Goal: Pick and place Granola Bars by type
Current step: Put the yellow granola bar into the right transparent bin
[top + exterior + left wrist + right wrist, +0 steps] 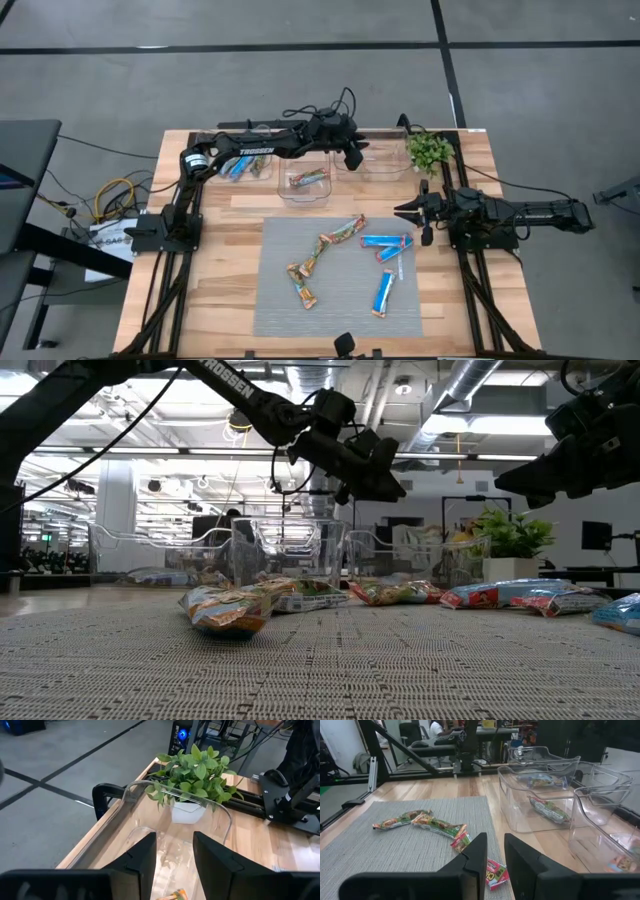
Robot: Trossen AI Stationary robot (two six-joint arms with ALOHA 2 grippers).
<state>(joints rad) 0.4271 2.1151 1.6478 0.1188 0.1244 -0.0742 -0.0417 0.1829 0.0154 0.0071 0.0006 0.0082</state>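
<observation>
Granola bars lie scattered on the grey mat: multicoloured ones (343,232) (303,268), blue ones with orange-red ends (386,242), and a blue-and-white one (382,293). My left gripper (355,157) (173,862) hangs open above the right clear bin (378,163), where an orange-tipped bar (176,895) shows below the fingers. My right gripper (404,212) (495,855) hovers open at the mat's right edge. It points toward the table's left, with a red-ended bar (495,874) just beneath it. The middle bin (305,180) holds a multicoloured bar. The left bin (243,166) holds a blue one.
A small potted plant (430,150) stands at the far right corner beside the right bin. The three clear bins line the far side of the wooden table (220,260). Bare wood lies to the left and right of the mat (330,320).
</observation>
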